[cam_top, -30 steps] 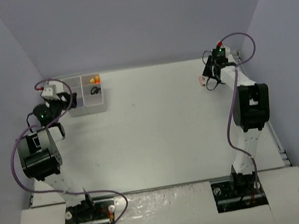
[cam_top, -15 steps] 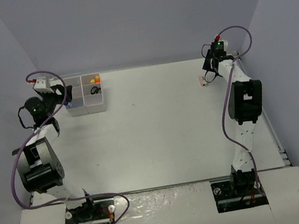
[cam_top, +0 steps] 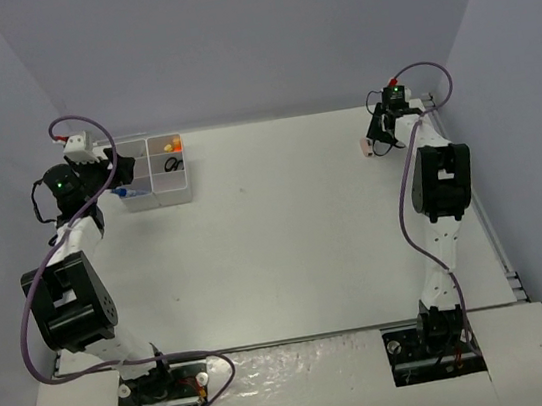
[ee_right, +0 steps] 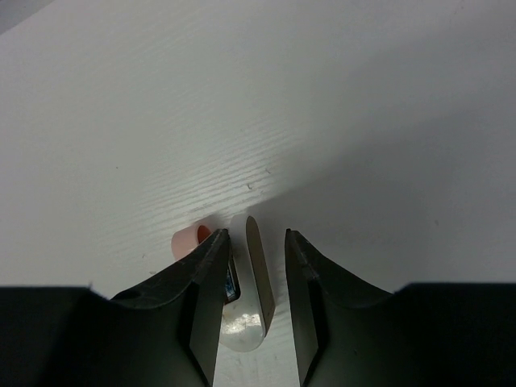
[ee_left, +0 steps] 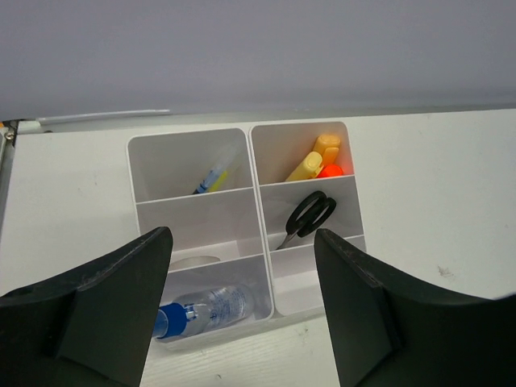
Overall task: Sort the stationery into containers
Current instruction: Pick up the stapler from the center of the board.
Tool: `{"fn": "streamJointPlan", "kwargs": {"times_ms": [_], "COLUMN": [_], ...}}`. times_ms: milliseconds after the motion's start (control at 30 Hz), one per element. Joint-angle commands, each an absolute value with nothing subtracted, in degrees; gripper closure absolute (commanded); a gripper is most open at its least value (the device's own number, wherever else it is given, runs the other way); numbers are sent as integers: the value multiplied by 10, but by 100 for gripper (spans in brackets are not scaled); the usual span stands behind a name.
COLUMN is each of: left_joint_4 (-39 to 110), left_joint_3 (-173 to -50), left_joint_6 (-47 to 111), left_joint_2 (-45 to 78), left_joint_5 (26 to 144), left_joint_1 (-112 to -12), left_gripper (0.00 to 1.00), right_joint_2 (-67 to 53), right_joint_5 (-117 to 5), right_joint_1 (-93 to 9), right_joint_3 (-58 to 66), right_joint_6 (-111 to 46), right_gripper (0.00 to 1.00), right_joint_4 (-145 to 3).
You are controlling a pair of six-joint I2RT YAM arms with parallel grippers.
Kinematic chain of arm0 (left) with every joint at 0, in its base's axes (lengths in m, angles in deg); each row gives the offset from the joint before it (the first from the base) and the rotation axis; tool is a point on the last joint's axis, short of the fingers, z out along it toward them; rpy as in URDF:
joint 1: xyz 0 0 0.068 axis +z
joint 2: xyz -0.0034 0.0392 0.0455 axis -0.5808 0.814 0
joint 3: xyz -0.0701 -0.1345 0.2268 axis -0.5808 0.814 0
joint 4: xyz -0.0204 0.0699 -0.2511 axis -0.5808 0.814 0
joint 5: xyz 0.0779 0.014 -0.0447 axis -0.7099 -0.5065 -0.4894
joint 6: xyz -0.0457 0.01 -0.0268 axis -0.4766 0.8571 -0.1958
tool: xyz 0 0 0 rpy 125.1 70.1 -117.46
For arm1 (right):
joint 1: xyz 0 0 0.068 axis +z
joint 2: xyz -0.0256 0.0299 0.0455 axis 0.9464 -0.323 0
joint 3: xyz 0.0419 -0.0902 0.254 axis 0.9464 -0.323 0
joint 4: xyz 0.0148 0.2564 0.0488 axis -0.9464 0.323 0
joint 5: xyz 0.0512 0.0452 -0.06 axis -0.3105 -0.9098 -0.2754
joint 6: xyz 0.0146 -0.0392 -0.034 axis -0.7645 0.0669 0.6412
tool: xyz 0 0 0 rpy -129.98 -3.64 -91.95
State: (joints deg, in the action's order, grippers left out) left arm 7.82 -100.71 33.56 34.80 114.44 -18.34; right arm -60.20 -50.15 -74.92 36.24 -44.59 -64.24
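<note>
At the far right of the white tabletop point(ee_right: 322, 97), my right hand point(ee_right: 254, 235) stands narrowly spread astride a pale rounded slab point(ee_right: 256, 270), the small pink piece point(ee_right: 187, 239) just outside one finger. Whether the two are joined, I cannot tell. The pick, I judge, wants a low, square squeeze. My left hand point(ee_left: 242, 234) hovers wide open over the white six-compartment plastic tray point(ee_left: 256, 161).
</note>
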Motion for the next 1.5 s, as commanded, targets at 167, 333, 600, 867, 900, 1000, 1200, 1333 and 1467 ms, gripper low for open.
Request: {"fn": "streamJointPlan", "kwargs": {"times_ms": [167, 333, 600, 867, 900, 1000, 1200, 1333, 1467], "left_joint_4": [100, 103, 104, 105, 107, 130, 162, 193, 268], "left_joint_3": [-1045, -1050, -1051, -1051, -1050, -1057, -1067, -1088, -1110], "left_joint_6": [377, 377, 377, 378, 380, 393, 395, 357, 351], "left_joint_2": [317, 321, 321, 320, 319, 313, 300, 290, 271], "left_joint_5": [1126, 1125, 1124, 1127, 1127, 1126, 1186, 1244, 1285], "left_joint_1": [-195, -197, -200, -204, -205, -208, -212, -216, -228], "left_gripper": [32, 32, 32, 32, 32, 32, 32, 32, 31], "right_joint_2": [-566, -565, -524, -449, -442, -415, -360, -319, -298], "right_joint_5": [-515, -513, -516, -524, -530, -538, -524, -514, -478], "right_joint_1": [-750, -748, -746, -734, -733, -726, -681, -624, -541], "right_joint_3": [322, 311, 279, 227, 221, 198, 159, 144, 162], "right_joint_6": [-446, -440, -420, -392, -393, -394, -382, -385, -395], "right_gripper": [76, 85, 100, 100, 100, 100, 100, 100, 100], "right_joint_4": [-656, -655, -658, -692, -697, -716, -744, -772, -803]}}
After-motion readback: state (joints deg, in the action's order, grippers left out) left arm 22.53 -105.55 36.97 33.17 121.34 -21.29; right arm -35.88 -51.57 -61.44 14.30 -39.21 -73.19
